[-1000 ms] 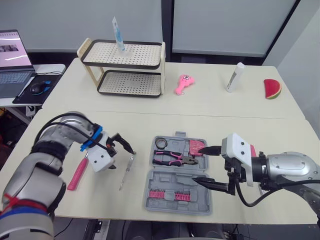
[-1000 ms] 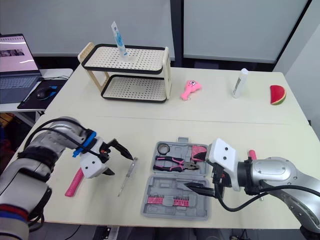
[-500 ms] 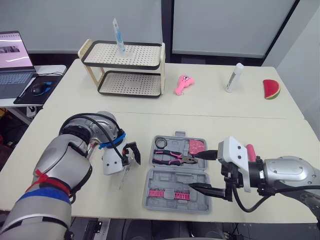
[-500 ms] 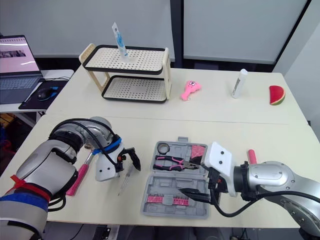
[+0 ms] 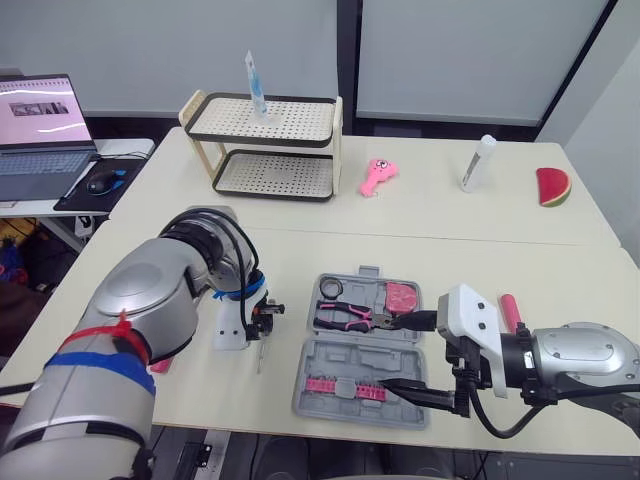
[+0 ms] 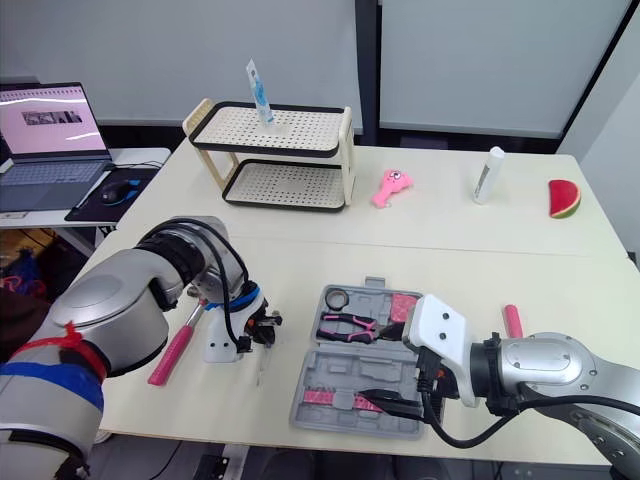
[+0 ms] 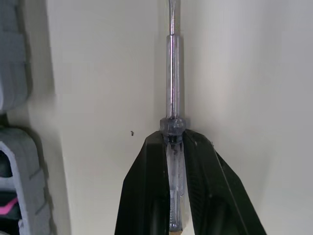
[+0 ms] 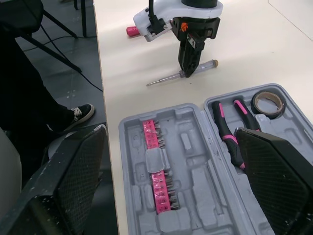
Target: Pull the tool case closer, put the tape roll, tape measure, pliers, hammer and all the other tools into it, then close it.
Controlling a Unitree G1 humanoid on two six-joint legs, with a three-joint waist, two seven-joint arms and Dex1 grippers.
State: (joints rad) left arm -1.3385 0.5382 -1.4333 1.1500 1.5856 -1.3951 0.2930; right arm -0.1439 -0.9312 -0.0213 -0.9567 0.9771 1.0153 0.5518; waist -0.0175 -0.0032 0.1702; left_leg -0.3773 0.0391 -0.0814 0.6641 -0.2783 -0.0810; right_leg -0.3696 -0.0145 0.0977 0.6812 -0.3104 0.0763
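seemingly, the screwdriver (image 7: 171,73) was clamped only thinly behind its collar by the left gripper (image 7: 172,139), so it could be twisted loose when lifted.

We lose the screwdriver's (image 7: 174,73) handle inside the closed left gripper (image 7: 174,139), and its tip runs off the edge. The hammer's (image 6: 176,349) head sits behind the left arm. A finger (image 8: 279,181) of the right gripper (image 5: 386,351) hides the pliers' (image 8: 226,132) jaws. The case (image 8: 195,181) is cut off.
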